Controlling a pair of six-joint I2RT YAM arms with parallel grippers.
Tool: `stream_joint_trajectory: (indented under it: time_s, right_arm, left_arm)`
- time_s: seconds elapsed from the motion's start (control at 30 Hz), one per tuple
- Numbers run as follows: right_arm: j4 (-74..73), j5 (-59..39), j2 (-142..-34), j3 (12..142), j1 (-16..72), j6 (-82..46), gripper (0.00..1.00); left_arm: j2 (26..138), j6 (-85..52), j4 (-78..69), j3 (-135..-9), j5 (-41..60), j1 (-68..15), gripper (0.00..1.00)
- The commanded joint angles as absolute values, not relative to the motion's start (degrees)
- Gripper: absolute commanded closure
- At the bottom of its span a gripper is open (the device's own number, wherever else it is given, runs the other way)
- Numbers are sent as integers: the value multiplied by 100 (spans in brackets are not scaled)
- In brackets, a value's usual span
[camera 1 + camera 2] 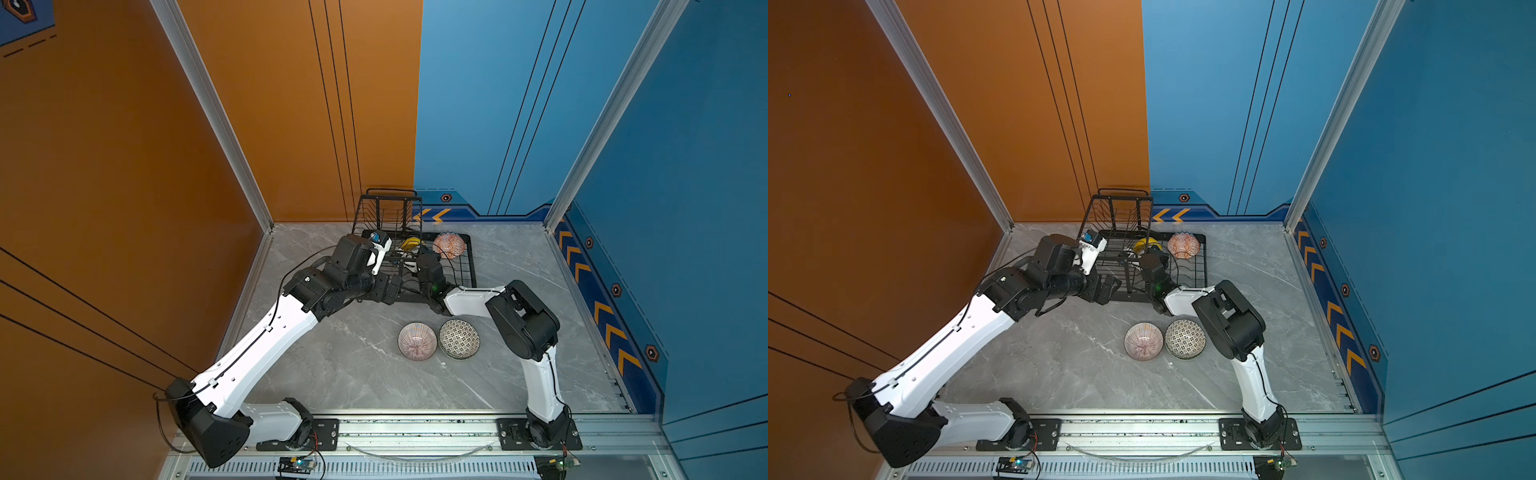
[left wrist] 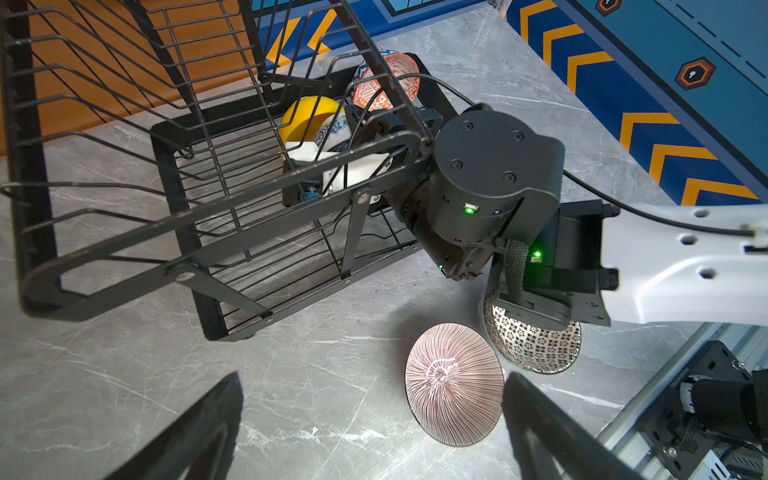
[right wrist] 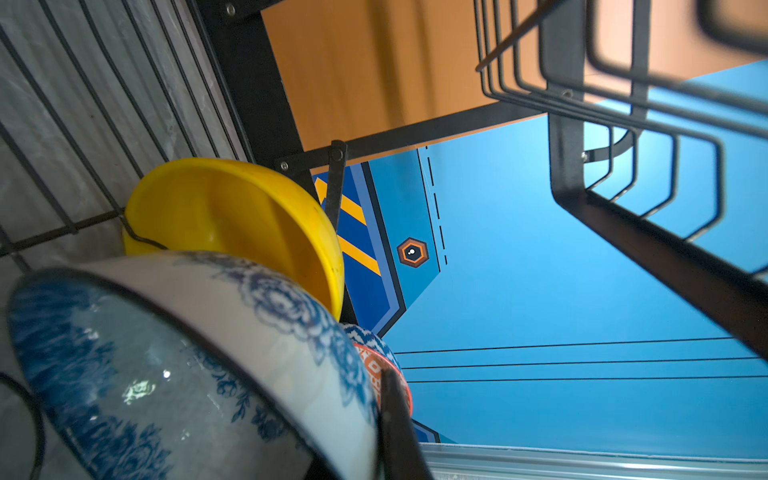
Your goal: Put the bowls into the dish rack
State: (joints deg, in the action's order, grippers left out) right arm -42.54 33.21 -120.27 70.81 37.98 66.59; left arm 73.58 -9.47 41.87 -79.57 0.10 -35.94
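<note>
Placement of the blue-and-white bowl [image 3: 187, 340] looks to be the step in hand. The right pincer [image 2: 322, 143] is closed tight on that bowl's rim and reaches into the lower tray of the dish rack [image 2: 162, 187], under the upper basket [image 1: 388, 212]. The bowl is tipped on edge just in front of the yellow bowl [image 3: 232, 216], which leans in the tray's wires. Whether the two touch cannot be told. The orange-and-white bowl [image 1: 449, 245] stands on edge further along the same tray. To do this well, the arm should probably keep the bowl tilted and ease it down until its rim settles between two wires. It should let go only once the wires carry the weight, since a bowl released early could roll or knock into the yellow one. The way out is tight, so a straight retreat along the line of entry seems safest to avoid snagging the basket frame overhead. The left pincer [image 2: 372, 382] is spread fully wide and holds nothing, hanging above the surface [image 1: 332, 374] near the rack's front edge. The pink bowl [image 1: 417, 340] and the black-and-white bowl [image 1: 459, 338] sit side by side on the surface, not yet loaded, and the pink one lies nearer the empty pincer.
</note>
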Motion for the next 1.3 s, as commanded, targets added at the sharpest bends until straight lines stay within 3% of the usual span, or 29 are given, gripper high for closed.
stream_joint_trajectory:
  time_s: [0.0,1.27]
  right_arm:
    - [-4254,3070,-12012,6805,3900,5953,100]
    - [-3836,2918,-12011,6648,3981,5009,100]
  left_arm:
    - [7293,-1011,4254,-7895,-51,-3535,2]
    - [7287,-1063,4246,-7732,-94,-3480,2]
